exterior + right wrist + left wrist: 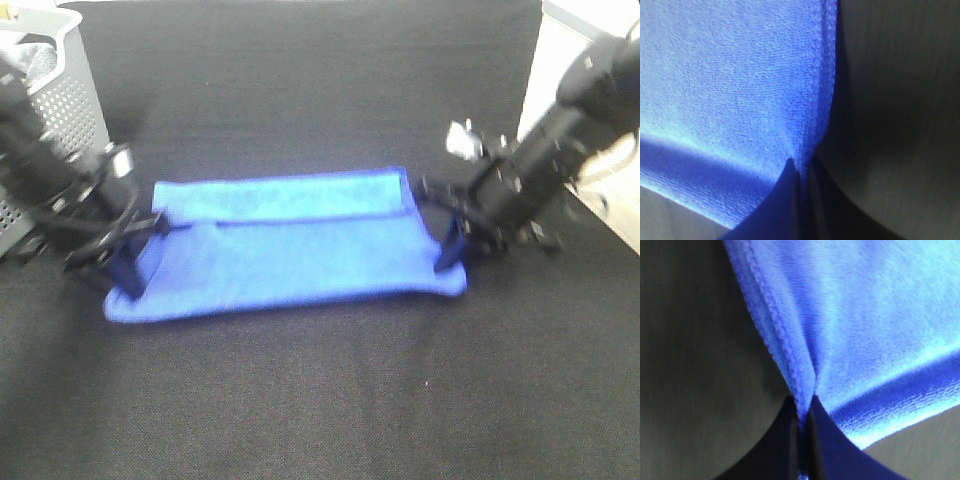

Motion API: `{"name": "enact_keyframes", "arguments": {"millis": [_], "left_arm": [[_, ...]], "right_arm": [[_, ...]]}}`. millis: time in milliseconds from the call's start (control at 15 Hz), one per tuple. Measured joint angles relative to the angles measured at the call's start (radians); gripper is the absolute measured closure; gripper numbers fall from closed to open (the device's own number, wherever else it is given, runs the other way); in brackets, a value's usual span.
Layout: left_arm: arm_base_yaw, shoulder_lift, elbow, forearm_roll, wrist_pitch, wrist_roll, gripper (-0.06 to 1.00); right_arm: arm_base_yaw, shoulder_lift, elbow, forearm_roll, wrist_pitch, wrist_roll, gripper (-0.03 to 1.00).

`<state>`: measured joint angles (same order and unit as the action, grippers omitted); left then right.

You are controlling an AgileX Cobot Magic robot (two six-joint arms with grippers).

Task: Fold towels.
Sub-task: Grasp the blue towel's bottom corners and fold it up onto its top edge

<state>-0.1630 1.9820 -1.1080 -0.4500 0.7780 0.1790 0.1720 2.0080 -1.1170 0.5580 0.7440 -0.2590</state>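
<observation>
A blue towel [290, 250] lies spread across the black table, its far long edge folded over toward the middle. My left gripper [128, 250] is shut on the towel's left edge; the left wrist view shows the hem [790, 375] pinched between the closed fingers [785, 440]. My right gripper [450, 240] is shut on the towel's right edge; the right wrist view shows the hem [815, 100] drawn into the closed fingers [790, 200]. Both held edges are lifted a little off the table.
A grey perforated basket [55, 110] with cloth inside stands at the back left, right behind the left arm. The black cloth-covered table [320, 400] stretches in front of the towel. A pale surface [590, 110] lies beyond the table's right edge.
</observation>
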Motion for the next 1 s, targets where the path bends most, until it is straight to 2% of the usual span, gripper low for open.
{"name": "enact_keyframes", "arguments": {"millis": [133,333,600,1000], "left_arm": [[0.000,-0.052,0.114,-0.004,-0.053,0.008,0.94],[0.000,-0.094,0.137,-0.004,-0.074,0.023,0.94],[0.001,-0.105,0.013,0.016,-0.069,-0.014,0.94],[0.057,0.021,-0.298,0.057,-0.053,-0.079,0.94]], "right_arm": [[0.041,-0.052,0.095,0.003,-0.044,-0.003,0.97],[0.058,-0.063,0.103,0.005,-0.076,-0.011,0.97],[0.057,-0.061,-0.003,-0.013,-0.097,-0.012,0.97],[0.057,0.118,-0.372,-0.115,-0.045,0.057,0.97]]}}
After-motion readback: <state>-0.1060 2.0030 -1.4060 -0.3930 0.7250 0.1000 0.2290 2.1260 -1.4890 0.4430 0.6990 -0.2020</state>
